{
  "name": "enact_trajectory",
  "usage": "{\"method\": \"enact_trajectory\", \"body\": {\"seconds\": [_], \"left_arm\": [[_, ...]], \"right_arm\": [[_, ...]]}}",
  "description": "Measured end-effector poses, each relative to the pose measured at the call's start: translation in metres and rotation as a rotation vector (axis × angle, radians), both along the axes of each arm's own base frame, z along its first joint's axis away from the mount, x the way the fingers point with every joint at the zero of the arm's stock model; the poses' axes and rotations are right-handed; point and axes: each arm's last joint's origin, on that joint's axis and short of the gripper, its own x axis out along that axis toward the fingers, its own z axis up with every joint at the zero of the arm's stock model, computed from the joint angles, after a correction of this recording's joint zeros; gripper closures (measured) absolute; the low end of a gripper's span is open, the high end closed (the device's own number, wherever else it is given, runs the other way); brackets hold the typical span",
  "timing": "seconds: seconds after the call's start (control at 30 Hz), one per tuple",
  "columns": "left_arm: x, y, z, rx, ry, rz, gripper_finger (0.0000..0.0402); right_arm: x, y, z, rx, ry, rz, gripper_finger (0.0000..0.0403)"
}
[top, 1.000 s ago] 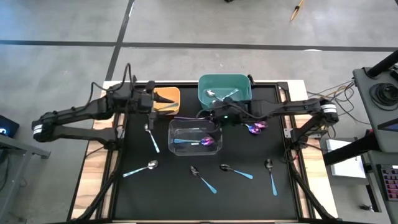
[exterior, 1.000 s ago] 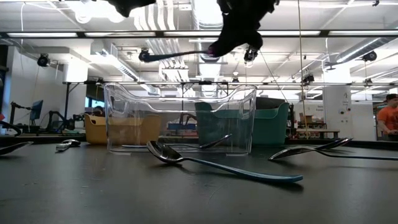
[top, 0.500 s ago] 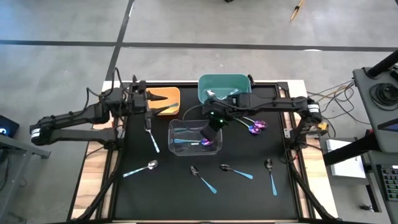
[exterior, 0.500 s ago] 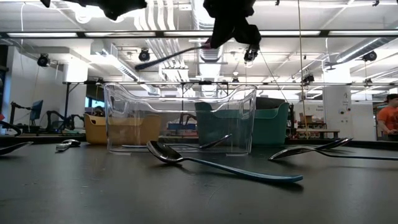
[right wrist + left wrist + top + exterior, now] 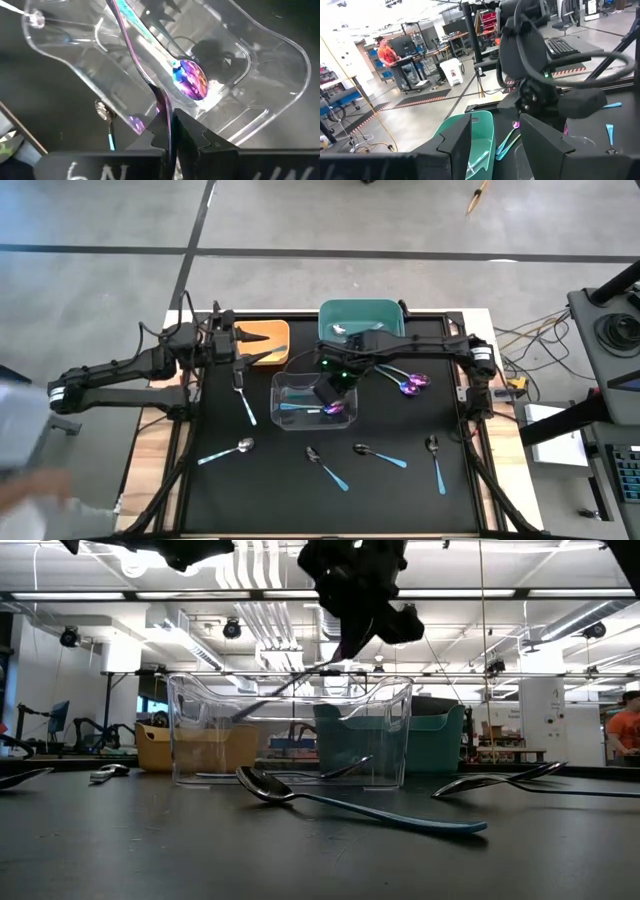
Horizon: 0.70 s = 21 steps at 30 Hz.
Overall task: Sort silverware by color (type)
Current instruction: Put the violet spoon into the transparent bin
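My right gripper (image 5: 328,390) hangs over the clear bin (image 5: 285,418), shut on an iridescent spoon (image 5: 290,688) that slants down into the bin. Another purple-bowled spoon (image 5: 190,80) lies on the bin's floor. My left gripper (image 5: 243,345) is open and waits above the table's far left, beside the orange bin (image 5: 270,335). Several blue-handled spoons lie flat on the black mat: one (image 5: 243,402) near the left arm and others (image 5: 327,467) toward the near edge. Two purple spoons (image 5: 410,384) lie right of the clear bin. The teal bin (image 5: 385,315) holds silver spoons. My right gripper pinches the iridescent spoon by its bowl end between its two fingers, which slant down from above. The spoon runs on along the fingers' line and is lifted. It tilts downward, and its free end (image 5: 245,712) is below the clear bin's rim.
Three bins stand close together at the mat's far middle. The mat's raised frame (image 5: 470,430) borders the work area. A person in orange (image 5: 625,730) stands far off in the room. A blurred pale shape (image 5: 25,430) shows at the high view's left edge.
My right gripper has moved toward the table's near edge, from beside the clear bin to over it, and tipped downward. The held spoon, level a second ago, now slants down with its free end inside the bin. A blurred shape has entered at the high view's left edge.
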Motion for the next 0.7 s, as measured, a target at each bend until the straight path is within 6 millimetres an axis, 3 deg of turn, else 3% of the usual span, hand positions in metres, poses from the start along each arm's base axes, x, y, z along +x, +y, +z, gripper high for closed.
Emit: {"method": "enact_trajectory", "body": {"seconds": [0.7], "left_arm": [[-0.001, 0.0, -0.003, 0.032, 0.04, 0.003, 0.0251]], "right_arm": [[0.018, -0.005, -0.023, 0.012, 0.0, -0.046, 0.0394]]}}
